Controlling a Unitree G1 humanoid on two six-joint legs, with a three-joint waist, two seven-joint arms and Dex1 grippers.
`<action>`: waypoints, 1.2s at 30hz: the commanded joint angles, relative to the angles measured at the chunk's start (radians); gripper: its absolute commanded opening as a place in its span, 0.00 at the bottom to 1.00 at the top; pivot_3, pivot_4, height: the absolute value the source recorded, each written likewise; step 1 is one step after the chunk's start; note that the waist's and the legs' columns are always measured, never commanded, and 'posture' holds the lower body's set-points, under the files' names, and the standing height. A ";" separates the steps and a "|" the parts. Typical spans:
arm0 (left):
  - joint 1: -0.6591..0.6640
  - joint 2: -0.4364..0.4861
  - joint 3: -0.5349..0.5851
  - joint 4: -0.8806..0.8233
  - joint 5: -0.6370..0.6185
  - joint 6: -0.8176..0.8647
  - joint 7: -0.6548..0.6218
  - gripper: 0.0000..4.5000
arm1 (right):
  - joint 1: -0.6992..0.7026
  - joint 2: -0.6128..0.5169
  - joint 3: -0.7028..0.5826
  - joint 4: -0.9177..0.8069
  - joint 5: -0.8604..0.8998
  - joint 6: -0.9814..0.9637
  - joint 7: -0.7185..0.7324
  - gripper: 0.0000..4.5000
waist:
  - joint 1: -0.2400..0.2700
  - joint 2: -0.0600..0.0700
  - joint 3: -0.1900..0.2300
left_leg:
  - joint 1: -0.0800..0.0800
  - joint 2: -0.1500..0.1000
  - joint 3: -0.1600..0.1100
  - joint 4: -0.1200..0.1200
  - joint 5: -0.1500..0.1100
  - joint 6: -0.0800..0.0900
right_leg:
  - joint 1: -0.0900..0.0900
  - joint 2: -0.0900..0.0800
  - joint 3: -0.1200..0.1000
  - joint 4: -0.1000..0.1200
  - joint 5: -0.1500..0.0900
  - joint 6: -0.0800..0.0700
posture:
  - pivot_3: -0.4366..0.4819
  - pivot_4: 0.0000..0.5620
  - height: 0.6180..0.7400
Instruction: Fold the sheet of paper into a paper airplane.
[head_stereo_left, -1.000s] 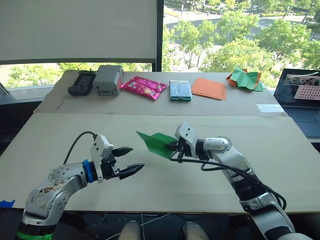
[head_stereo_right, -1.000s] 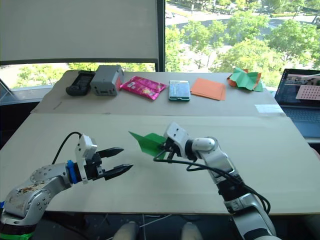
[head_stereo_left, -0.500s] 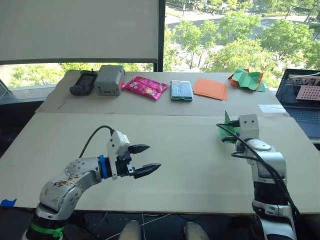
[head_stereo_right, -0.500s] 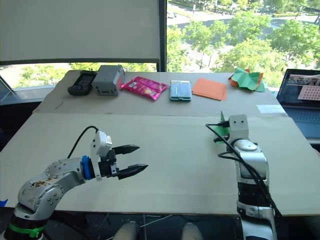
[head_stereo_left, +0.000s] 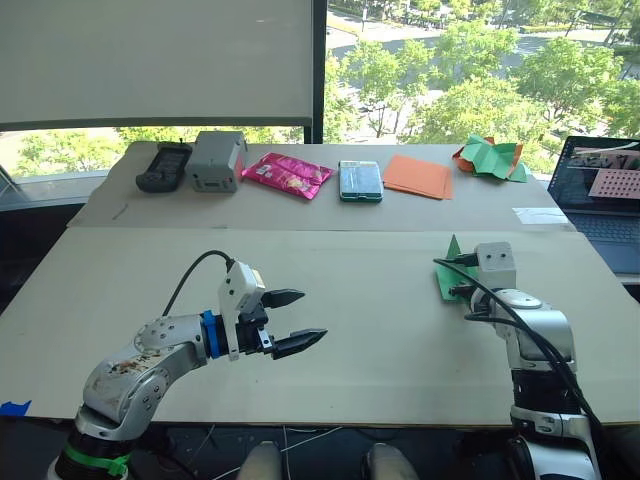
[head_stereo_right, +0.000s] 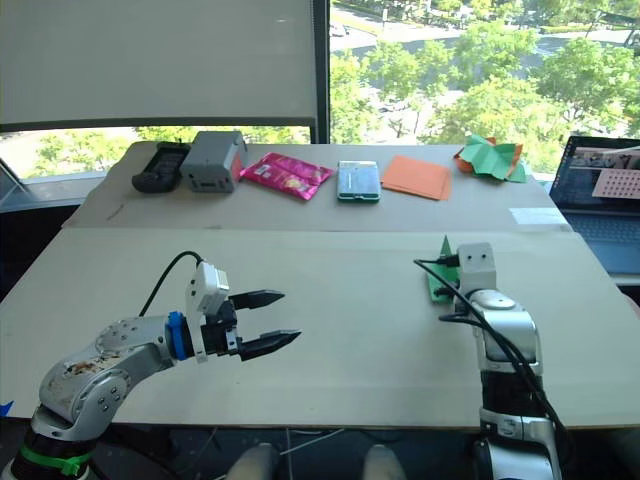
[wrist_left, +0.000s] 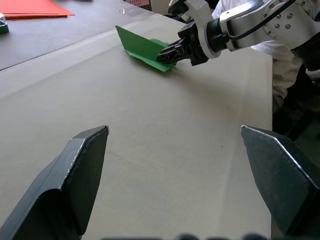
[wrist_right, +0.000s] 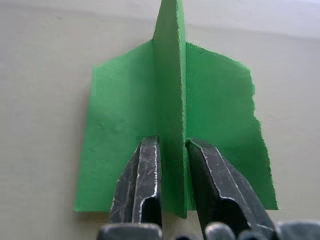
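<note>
Releasing the paper airplane (wrist_right: 172, 125) by its upright middle fold, your right hand (head_stereo_left: 462, 288) has both fingers opening around it, wings flat against the surface (head_stereo_left: 380, 340). Your left hand (head_stereo_left: 290, 321) hovers well apart, fingers spread wide, holding nothing.

The laptop (head_stereo_left: 606, 200) is cut off at the edge, its screen perhaps unreadable.
</note>
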 joint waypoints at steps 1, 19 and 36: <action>-0.023 0.013 0.010 -0.039 -0.010 0.002 0.001 1.00 | -0.022 -0.026 -0.029 -0.049 0.018 -0.048 -0.003 0.59 | 0.000 0.000 0.000 | 0.000 0.000 0.000 0.000 0.000 0.000 | 0.000 0.000 0.000 0.000 0.000 0.000 | 0.48 0.27 0.72; 0.019 0.077 0.144 -0.059 -0.052 0.004 0.023 1.00 | 0.260 -0.197 -0.018 -0.551 0.413 -0.305 0.494 0.99 | 0.002 -0.001 0.001 | -0.001 0.000 0.001 0.000 -0.002 -0.003 | 0.002 0.000 0.000 -0.006 0.000 0.001 | 0.48 0.27 0.72; 0.113 0.071 0.205 0.022 -0.003 -0.073 0.026 1.00 | 0.383 -0.172 0.114 -0.388 0.314 -0.497 0.439 0.99 | 0.005 -0.002 0.002 | -0.001 -0.001 0.002 0.000 -0.006 -0.009 | -0.001 -0.003 0.000 -0.007 -0.001 0.000 | 0.48 0.27 0.72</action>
